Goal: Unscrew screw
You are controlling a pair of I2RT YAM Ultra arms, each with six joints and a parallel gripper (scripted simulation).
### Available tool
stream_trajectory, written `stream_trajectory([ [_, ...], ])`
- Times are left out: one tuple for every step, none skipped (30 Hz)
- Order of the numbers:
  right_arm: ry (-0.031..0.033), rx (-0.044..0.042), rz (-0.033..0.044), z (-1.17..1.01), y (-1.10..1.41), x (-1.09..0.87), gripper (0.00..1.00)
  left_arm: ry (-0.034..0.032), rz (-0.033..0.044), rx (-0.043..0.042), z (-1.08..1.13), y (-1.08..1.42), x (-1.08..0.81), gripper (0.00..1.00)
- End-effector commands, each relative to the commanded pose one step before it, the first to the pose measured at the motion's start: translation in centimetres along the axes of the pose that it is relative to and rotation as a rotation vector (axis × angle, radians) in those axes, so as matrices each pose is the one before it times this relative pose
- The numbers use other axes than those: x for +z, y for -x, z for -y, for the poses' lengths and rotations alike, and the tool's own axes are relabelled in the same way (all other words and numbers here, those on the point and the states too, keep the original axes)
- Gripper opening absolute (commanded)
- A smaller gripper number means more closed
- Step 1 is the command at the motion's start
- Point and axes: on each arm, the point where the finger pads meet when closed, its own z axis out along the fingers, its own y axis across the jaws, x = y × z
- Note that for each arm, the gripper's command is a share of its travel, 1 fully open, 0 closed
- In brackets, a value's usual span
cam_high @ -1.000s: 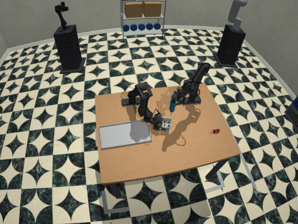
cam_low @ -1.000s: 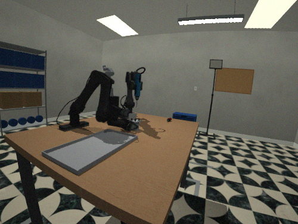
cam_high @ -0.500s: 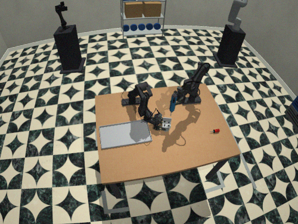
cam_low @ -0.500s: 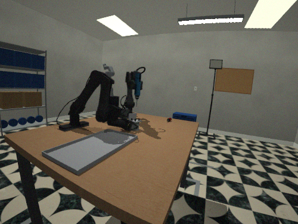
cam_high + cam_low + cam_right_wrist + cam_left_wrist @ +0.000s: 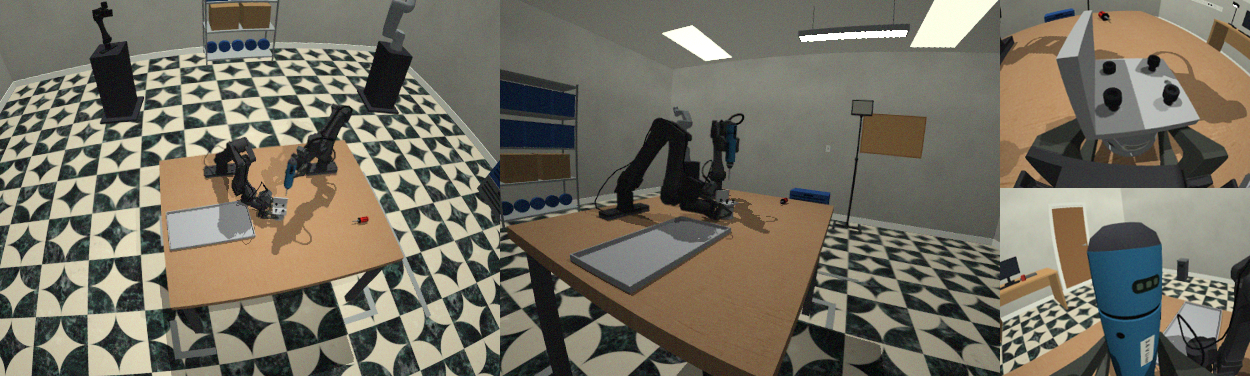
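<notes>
The joint module stands on the table with a grey L-shaped bracket (image 5: pixel 1078 75) on top. The right wrist view shows four black screws in the bracket plate; the far-left screw (image 5: pixel 1110 67) sits lower than the other three. My right gripper (image 5: pixel 1130 112) (image 5: pixel 267 206) is shut on the module's base, low at the table. My left gripper (image 5: pixel 292 167) is shut on the electric screwdriver (image 5: pixel 289 172), which has a dark blue barrel (image 5: pixel 1127 319) and is held upright. Its tip hangs a little above the module without touching it.
A grey tray (image 5: pixel 210 225) lies on the table to the left of the module. A small red-handled screwdriver (image 5: pixel 361 219) lies near the table's right edge. A blue box (image 5: pixel 810 195) shows beyond the far end of the table.
</notes>
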Motion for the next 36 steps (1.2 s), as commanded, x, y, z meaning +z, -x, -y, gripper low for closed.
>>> stream_trajectory([
  [0.01560,0.00066,-0.00600,-0.083,-0.295,0.790,0.59,0.00594,0.10296,-0.01309,-0.286,2.533,0.022,0.42],
  [0.00000,0.00000,0.00000,0.000,0.000,0.000,0.59,0.00052,0.00640,-0.00069,-0.017,0.049,-0.368,0.42],
  [0.00000,0.00000,0.00000,0.000,0.000,0.000,0.59,0.00058,0.00259,-0.00067,-0.015,0.033,0.107,0.42],
  [0.00000,0.00000,0.00000,0.000,0.000,0.000,0.59,-0.00047,0.02623,-0.00017,0.024,1.261,0.253,0.42],
  [0.00000,0.00000,0.00000,0.000,0.000,0.000,0.59,0.00000,0.00000,0.00000,0.000,0.000,0.000,0.42],
  [0.00000,0.00000,0.00000,0.000,0.000,0.000,0.59,0.00000,0.00000,0.00000,0.000,0.000,0.000,0.42],
  [0.00000,0.00000,0.00000,0.000,0.000,0.000,0.59,0.00000,0.00000,0.00000,0.000,0.000,0.000,0.42],
  [0.00000,0.00000,0.00000,0.000,0.000,0.000,0.59,0.00000,0.00000,0.00000,0.000,0.000,0.000,0.42],
  [0.00000,0.00000,0.00000,0.000,0.000,0.000,0.59,0.00072,-0.00718,-0.00061,-0.016,-0.373,0.097,0.42],
  [0.00000,0.00000,0.00000,0.000,0.000,0.000,0.59,0.00076,-0.00920,-0.00059,-0.018,-0.470,0.075,0.42],
  [0.00000,0.00000,0.00000,0.000,0.000,0.000,0.59,0.00110,-0.02654,-0.00044,-0.035,-1.294,-0.120,0.42],
  [0.00000,0.00000,0.00000,0.000,0.000,0.000,0.59,0.00092,-0.01634,-0.00051,-0.029,-0.882,-0.262,0.42],
  [0.00000,0.00000,0.00000,0.000,0.000,0.000,0.59,0.00037,0.01021,-0.00074,-0.005,0.305,-0.212,0.42],
  [0.00000,0.00000,0.00000,0.000,0.000,0.000,0.59,0.00016,0.01978,-0.00085,0.011,0.870,0.209,0.42],
  [0.00000,0.00000,0.00000,0.000,0.000,0.000,0.59,0.00027,0.01434,-0.00080,0.008,0.662,0.336,0.42],
  [0.00000,0.00000,0.00000,0.000,0.000,0.000,0.59,0.00063,-0.00214,-0.00063,-0.015,-0.192,-0.065,0.42],
  [0.00000,0.00000,0.00000,0.000,0.000,0.000,0.59,0.00030,-0.00868,0.00008,-0.029,-0.569,-0.370,0.42],
  [0.00000,0.00000,0.00000,0.000,0.000,0.000,0.59,0.00038,-0.01414,0.00019,-0.030,-0.726,-0.087,0.42],
  [0.00000,0.00000,0.00000,0.000,0.000,0.000,0.59,0.00005,0.00007,0.00004,-0.010,-0.014,0.200,0.42],
  [0.00000,0.00000,0.00000,0.000,0.000,0.000,0.59,0.00001,0.00167,0.00002,-0.009,0.050,0.183,0.42],
  [0.00000,0.00000,0.00000,0.000,0.000,0.000,0.59,-0.00067,0.02896,-0.00028,0.029,1.278,-0.031,0.42],
  [0.00000,0.00000,0.00000,0.000,0.000,0.000,0.59,-0.00037,0.01599,-0.00016,0.013,0.650,-0.215,0.42],
  [0.00000,0.00000,0.00000,0.000,0.000,0.000,0.59,-0.00005,0.00199,0.00000,0.002,0.081,-0.028,0.42],
  [0.00000,0.00000,0.00000,0.000,0.000,0.000,0.59,0.00000,0.00000,0.00000,0.000,0.000,0.000,0.42],
  [0.00000,0.00000,0.00000,0.000,0.000,0.000,0.59,0.00000,0.00000,0.00000,0.000,0.000,0.000,0.42],
  [0.00000,0.00000,0.00000,0.000,0.000,0.000,0.59,0.00009,-0.00440,0.00066,-0.003,-0.212,-0.070,0.42],
  [0.00000,0.00000,0.00000,0.000,0.000,0.000,0.59,0.00009,-0.00463,0.00005,-0.003,-0.223,-0.074,0.42],
  [0.00000,0.00000,0.00000,0.000,0.000,0.000,0.59,0.00009,-0.00462,0.00002,-0.003,-0.223,-0.074,0.42],
  [0.00000,0.00000,0.00000,0.000,0.000,0.000,0.59,0.00009,-0.00462,0.00002,-0.003,-0.223,-0.073,0.42],
  [0.00000,0.00000,0.00000,0.000,0.000,0.000,0.59,0.00009,-0.00462,0.00002,-0.003,-0.223,-0.073,0.42],
  [0.00000,0.00000,0.00000,0.000,0.000,0.000,0.59,-0.00005,0.00175,-0.00004,0.004,0.080,0.000,0.42],
  [0.00000,0.00000,0.00000,0.000,0.000,0.000,0.59,-0.00017,0.00702,-0.00010,0.010,0.330,0.058,0.42],
  [0.00000,0.00000,0.00000,0.000,0.000,0.000,0.59,-0.00007,0.00249,-0.00005,0.005,0.118,0.021,0.42],
  [0.00000,0.00000,0.00000,0.000,0.000,0.000,0.59,0.00004,-0.00222,0.00000,0.000,-0.115,-0.030,0.42],
  [0.00000,0.00000,0.00000,0.000,0.000,0.000,0.59,0.00018,-0.00821,0.00008,-0.008,-0.411,-0.077,0.42],
  [0.00000,0.00000,0.00000,0.000,0.000,0.000,0.59,0.00021,-0.00968,0.00010,-0.009,-0.476,-0.083,0.42],
])
